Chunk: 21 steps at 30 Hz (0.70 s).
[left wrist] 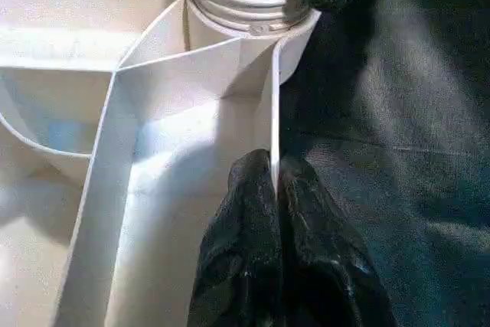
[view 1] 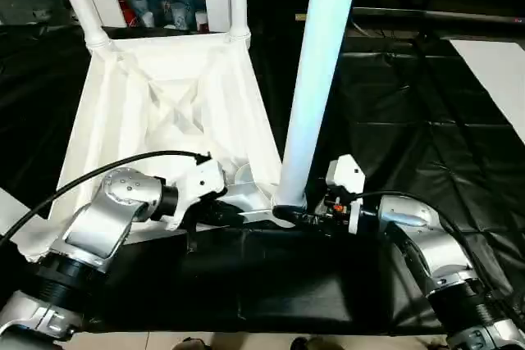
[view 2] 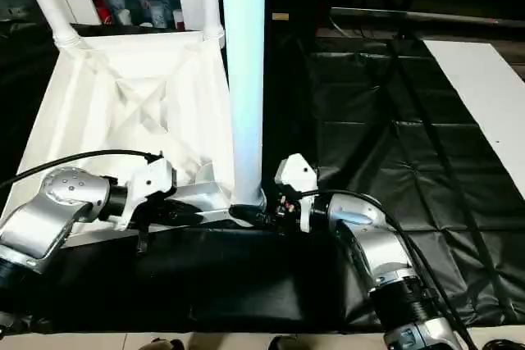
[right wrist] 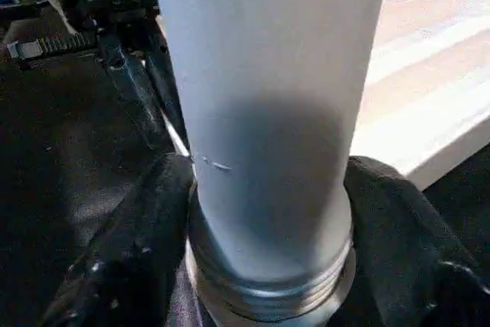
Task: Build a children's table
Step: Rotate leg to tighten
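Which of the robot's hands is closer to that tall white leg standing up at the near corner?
The right hand. Its fingers sit on either side of the leg at its base. The left hand is beside it, shut on the tabletop rim near that corner.

One tabletop (view 1: 164, 112); three legs (view 1: 316, 79) upright; two grippers (view 1: 283, 217).

The tabletop (view 1: 176, 112) is white plastic, smooth, with thin ribs. The leg (view 1: 316, 79) is a smooth, slightly glossy white tube. The black sheet (view 1: 426, 120) is wrinkled and shiny. The forearms (view 1: 107, 219) are brushed silver metal.
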Available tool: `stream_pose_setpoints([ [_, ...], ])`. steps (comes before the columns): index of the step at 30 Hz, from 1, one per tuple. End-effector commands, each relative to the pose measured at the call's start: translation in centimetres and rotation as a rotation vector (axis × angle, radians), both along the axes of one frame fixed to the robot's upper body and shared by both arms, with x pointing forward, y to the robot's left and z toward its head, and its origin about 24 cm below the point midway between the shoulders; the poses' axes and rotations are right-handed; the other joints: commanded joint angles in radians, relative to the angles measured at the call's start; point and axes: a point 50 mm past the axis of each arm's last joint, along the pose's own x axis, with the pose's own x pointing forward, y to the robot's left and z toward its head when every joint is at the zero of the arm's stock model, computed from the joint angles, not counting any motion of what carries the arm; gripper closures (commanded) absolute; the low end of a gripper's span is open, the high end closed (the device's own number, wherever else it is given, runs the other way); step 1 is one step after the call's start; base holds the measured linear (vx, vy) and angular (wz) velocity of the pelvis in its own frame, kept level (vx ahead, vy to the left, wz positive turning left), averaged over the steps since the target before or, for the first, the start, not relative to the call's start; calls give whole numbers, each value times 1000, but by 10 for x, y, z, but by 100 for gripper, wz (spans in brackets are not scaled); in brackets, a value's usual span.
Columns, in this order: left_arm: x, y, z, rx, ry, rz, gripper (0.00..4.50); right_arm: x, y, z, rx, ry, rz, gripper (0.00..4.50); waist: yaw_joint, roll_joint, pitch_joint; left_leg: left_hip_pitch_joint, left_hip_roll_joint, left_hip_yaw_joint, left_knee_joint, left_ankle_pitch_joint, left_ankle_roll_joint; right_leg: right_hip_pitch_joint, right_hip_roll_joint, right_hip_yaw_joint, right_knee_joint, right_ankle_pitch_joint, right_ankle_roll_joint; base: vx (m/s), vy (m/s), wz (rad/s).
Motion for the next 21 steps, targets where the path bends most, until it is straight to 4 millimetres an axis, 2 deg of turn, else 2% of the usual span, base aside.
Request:
stream_pose_setpoints([
  [1,-14,-3,-23,45,124,-44,450,0,-1,-1,-41,-5,35,176,-2,0,-54,0,12,9,-47,-37,105,55,-48,32,-40,110,-287,0,0,0],
  [5,-15,-2,-23,47,127,-41,450,1,-2,-3,-60,-1,42,176,-3,-2,-53,0,12,10,-46,-41,105,55,-48,32,-41,91,-288,0,0,0],
  [7,-15,-2,-23,47,128,-41,450,2,-2,-3,-50,19,39,112,-3,-2,-53,-1,12,9,-47,-49,101,56,-50,33,-42,75,-285,0,0,0],
  [14,-15,-2,-23,46,129,-39,450,3,-1,-4,-89,-16,42,106,-4,-5,-54,0,11,10,-44,-28,110,55,-48,32,-38,105,-289,0,0,0],
  [21,-13,-1,-22,50,126,-34,450,5,0,-3,-71,-11,45,106,-4,-4,-53,0,12,9,-44,-49,105,54,-50,32,-41,69,-290,0,0,0],
])
